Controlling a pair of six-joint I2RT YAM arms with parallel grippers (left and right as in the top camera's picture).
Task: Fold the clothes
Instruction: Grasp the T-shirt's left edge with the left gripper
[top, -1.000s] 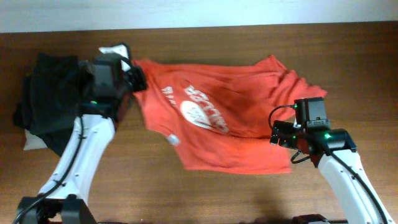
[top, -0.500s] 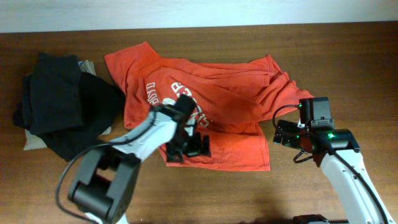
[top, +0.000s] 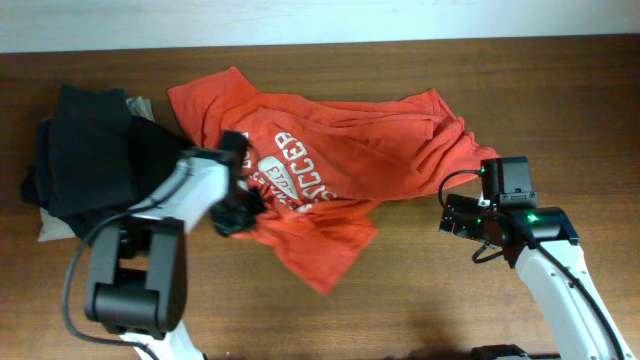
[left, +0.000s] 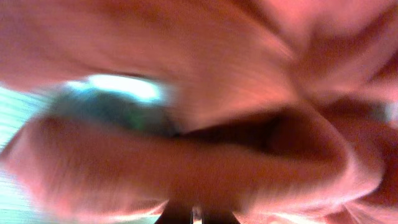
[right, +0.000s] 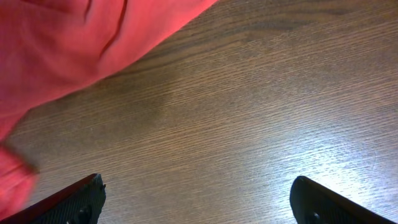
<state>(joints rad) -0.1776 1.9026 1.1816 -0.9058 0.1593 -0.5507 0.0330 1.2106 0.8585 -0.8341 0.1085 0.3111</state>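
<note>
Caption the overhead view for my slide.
Left jaws at the crumpled red-orange T-shirt; right jaws open over the table beside it; black garments at left.

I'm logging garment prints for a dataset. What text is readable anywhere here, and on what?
"SOCCER": white print on the chest of the red-orange T-shirt, slanted, overhead view.
Smaller white lettering beside the logo: too small to read.
Left wrist view is blurred; right wrist view shows no text.
</note>
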